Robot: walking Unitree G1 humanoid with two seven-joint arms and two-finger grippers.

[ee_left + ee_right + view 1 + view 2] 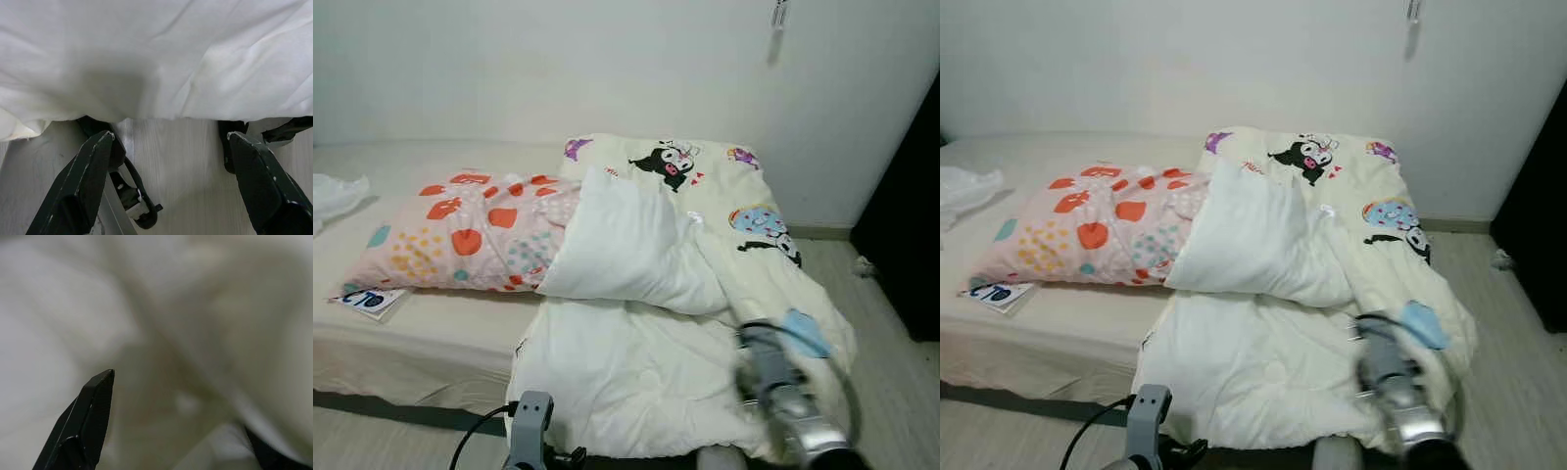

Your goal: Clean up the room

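Note:
A cream cartoon-print duvet point(744, 211) lies across the bed, folded back to show its white underside point(636, 362), and spills over the mattress edge toward the floor. Beside it rests a pink patterned pillow point(470, 235). My right arm point(783, 392), blurred, reaches into the hanging duvet; my right gripper point(181, 401) is open, its fingertips point(95, 401) close against the cream fabric. My left arm point(530, 426) is low at the bed's foot. My left gripper point(168, 142) stands open just below the duvet's white hem point(161, 73), above the wooden floor, holding nothing.
A cream mattress point(431, 338) sits low on the floor. A small booklet point(370, 299) lies by the pillow and a crumpled white bag point(335, 194) at far left. A dark piece of furniture stands at right, with a small white scrap point(864, 264) on the floor.

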